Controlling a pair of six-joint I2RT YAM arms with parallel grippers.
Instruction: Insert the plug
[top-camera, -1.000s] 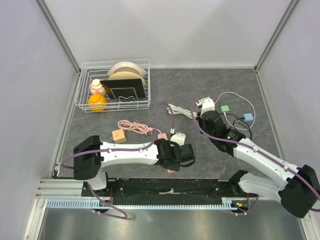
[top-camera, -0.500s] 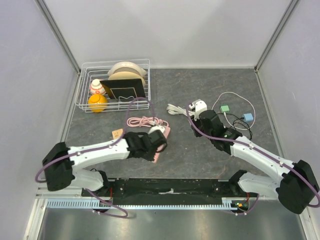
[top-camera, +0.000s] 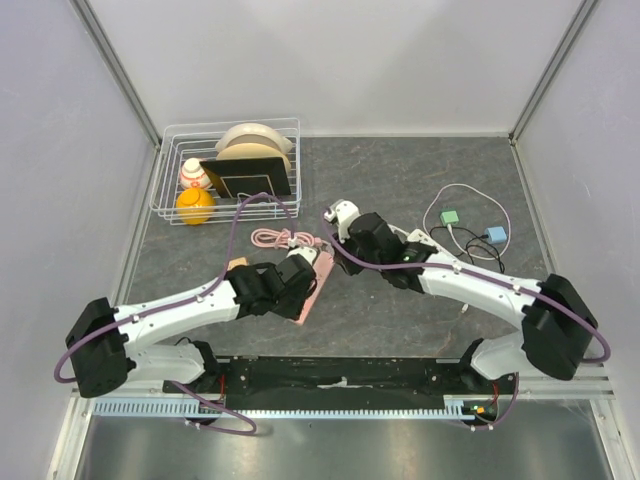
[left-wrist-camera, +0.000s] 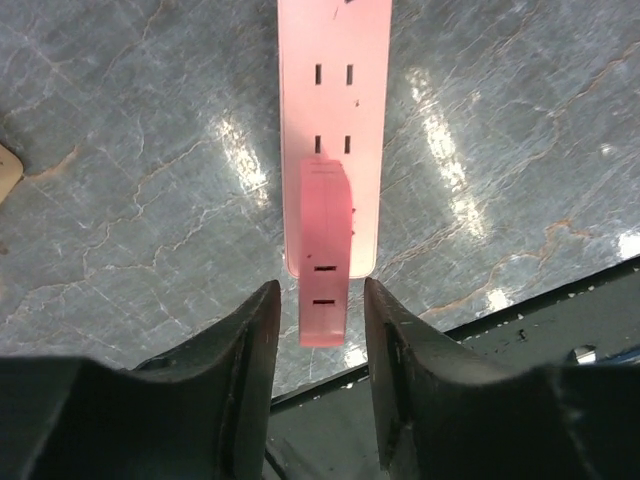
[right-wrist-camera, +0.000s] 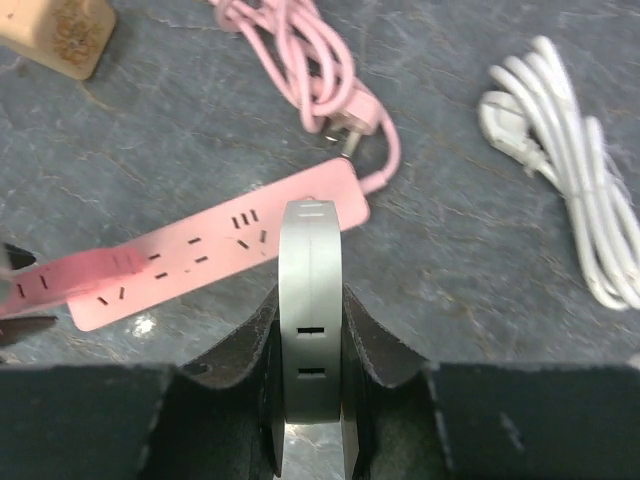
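Observation:
A pink power strip (top-camera: 305, 305) (left-wrist-camera: 333, 120) (right-wrist-camera: 215, 262) lies flat on the grey table. My left gripper (top-camera: 300, 290) (left-wrist-camera: 322, 300) hangs over its near end, open. A narrower pink piece (left-wrist-camera: 325, 270) with two slots sits between the jaws, with a gap on each side. My right gripper (top-camera: 350, 222) (right-wrist-camera: 310, 300) is shut on a flat white plug (top-camera: 343, 209) (right-wrist-camera: 311, 290), held edge-up. It hovers just above the strip's cord end, beside a socket group.
The strip's pink cord (right-wrist-camera: 300, 70) and pink plug (right-wrist-camera: 352, 125) lie coiled behind it, near a white cord bundle (right-wrist-camera: 570, 170). A beige block (top-camera: 238, 266) sits left. Back left is a wire basket (top-camera: 170, 195) of dishes. Green (top-camera: 450, 216) and blue (top-camera: 496, 235) adapters lie right.
My right gripper has carried the white plug leftward, from the table's right middle to the strip. The left gripper swung left with the strip, then settled over its near end.

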